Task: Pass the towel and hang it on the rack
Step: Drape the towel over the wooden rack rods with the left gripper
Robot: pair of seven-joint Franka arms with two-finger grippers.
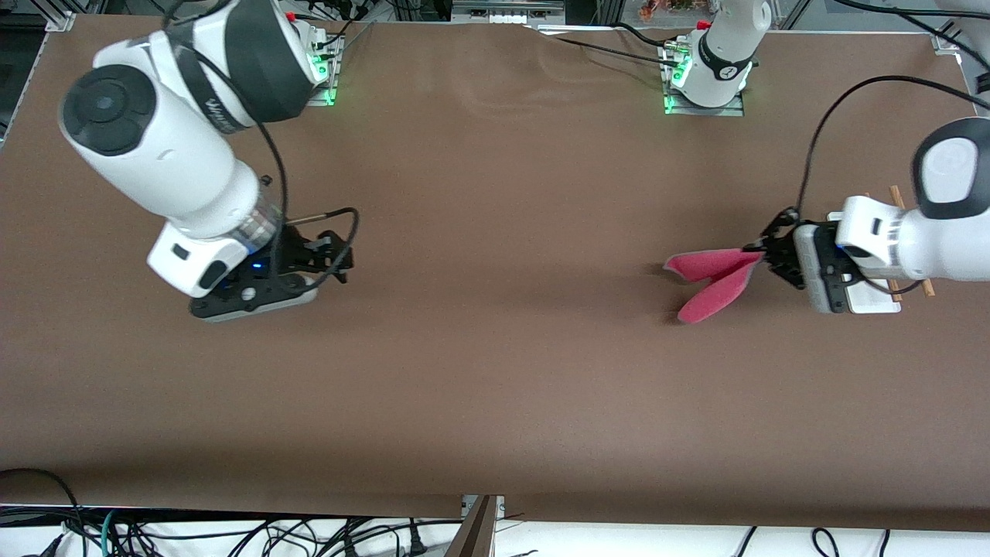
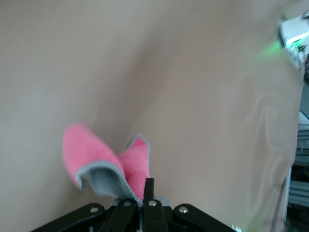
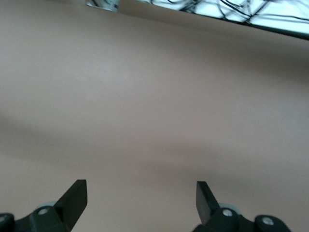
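Observation:
The towel [image 1: 715, 278] is a pink-red cloth with a grey edging. It hangs folded in two lobes from my left gripper [image 1: 754, 249], which is shut on one corner of it, over the table near the left arm's end. The left wrist view shows the towel [image 2: 89, 152] with its grey underside, pinched between the closed fingers of the left gripper [image 2: 145, 191]. The rack [image 1: 878, 303], a white base with thin wooden rods, is mostly hidden under the left hand. My right gripper [image 1: 340, 259] is open and holds nothing, high over bare table toward the right arm's end; the right gripper [image 3: 140, 193] has only tabletop between its fingers.
A brown table [image 1: 495, 371] spreads between the two arms. Both arm bases [image 1: 704, 93] stand along its edge farthest from the front camera. Loose cables [image 1: 232, 534] lie below the edge nearest to that camera.

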